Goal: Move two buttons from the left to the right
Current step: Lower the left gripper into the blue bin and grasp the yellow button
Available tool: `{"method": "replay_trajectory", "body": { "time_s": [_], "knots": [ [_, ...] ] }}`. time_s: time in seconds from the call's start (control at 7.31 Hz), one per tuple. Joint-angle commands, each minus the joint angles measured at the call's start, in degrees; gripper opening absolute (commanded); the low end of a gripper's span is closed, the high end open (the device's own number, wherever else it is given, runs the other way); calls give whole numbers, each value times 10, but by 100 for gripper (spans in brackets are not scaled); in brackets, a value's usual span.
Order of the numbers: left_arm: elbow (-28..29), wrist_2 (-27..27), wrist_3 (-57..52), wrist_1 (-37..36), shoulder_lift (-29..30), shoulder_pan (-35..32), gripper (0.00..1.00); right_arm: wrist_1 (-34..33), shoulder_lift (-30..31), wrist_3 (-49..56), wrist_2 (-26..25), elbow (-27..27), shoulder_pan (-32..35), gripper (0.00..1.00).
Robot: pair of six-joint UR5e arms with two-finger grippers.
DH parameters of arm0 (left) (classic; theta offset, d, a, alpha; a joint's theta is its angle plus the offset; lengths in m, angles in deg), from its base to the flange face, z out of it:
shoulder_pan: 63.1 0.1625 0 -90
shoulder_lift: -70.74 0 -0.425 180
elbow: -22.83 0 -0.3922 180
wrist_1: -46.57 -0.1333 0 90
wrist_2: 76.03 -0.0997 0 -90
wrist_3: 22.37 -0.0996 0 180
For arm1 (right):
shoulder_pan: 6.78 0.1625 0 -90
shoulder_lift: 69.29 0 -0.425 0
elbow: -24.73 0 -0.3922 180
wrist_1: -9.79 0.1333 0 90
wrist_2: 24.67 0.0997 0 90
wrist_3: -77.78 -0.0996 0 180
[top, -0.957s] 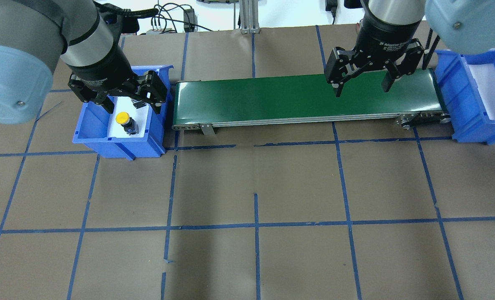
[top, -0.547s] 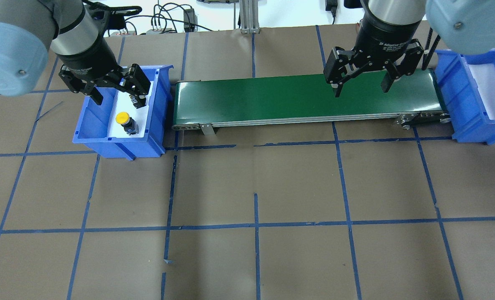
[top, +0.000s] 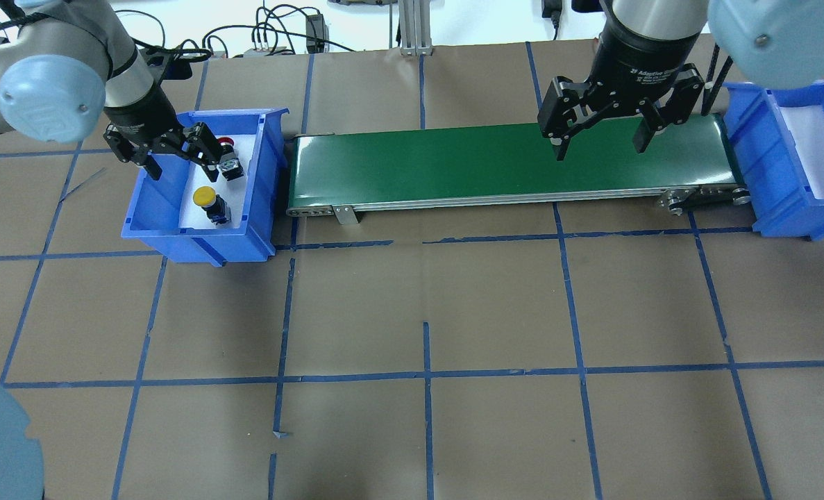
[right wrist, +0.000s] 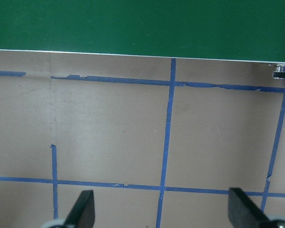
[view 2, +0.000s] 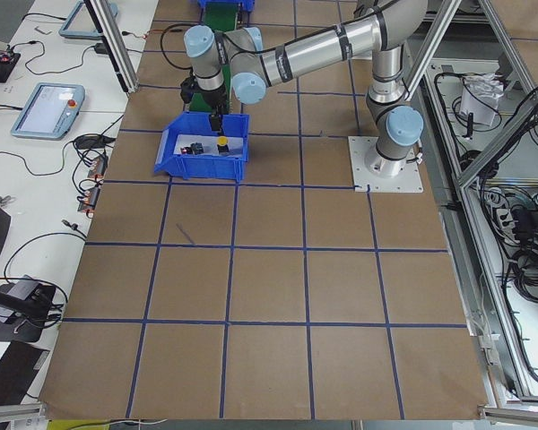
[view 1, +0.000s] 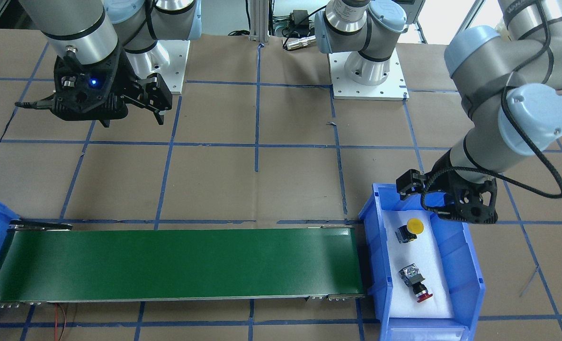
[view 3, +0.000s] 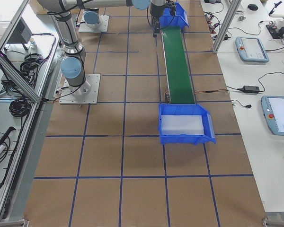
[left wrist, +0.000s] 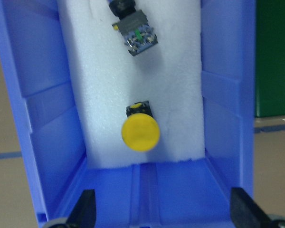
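Both buttons lie on white foam in the left blue bin [top: 196,244]. The yellow-capped button [top: 205,196] [view 1: 414,226] [left wrist: 140,134] is nearer the robot. Farther back lies the red-capped button [top: 227,144] [view 1: 416,285], on its side; the left wrist view shows its grey block [left wrist: 135,37]. My left gripper [top: 179,163] [left wrist: 164,211] hangs open above the bin's robot-side end, just short of the yellow button and holding nothing. Over the table on my side of the belt, my right gripper [top: 600,151] [view 1: 131,121] [right wrist: 164,211] is open too and holds nothing.
A green conveyor belt [top: 509,163] [view 1: 176,260] runs between the left bin and a second blue bin [top: 786,187] [view 3: 184,123] with a bare white foam liner at its right end. Brown paper with blue tape lines covers the table [top: 425,312].
My left arm has reached out and lowered toward the left bin, still open. This uncovered the red-capped button. The right arm has not moved.
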Motion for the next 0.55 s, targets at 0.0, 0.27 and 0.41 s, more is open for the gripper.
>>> {"method": "replay_trajectory", "body": {
  "time_s": [0.0, 0.27, 0.41],
  "knots": [
    [-18, 0, 13, -37, 43, -1, 96, 0, 0, 0, 0, -1, 0, 100],
    [-31, 0, 13, -63, 51, 0, 93, 1, 0, 0, 0, -1, 0, 100],
    [-36, -1, 14, -67, 51, 1, 92, 1, -1, 0, -1, -1, 0, 100]
  ]
}}
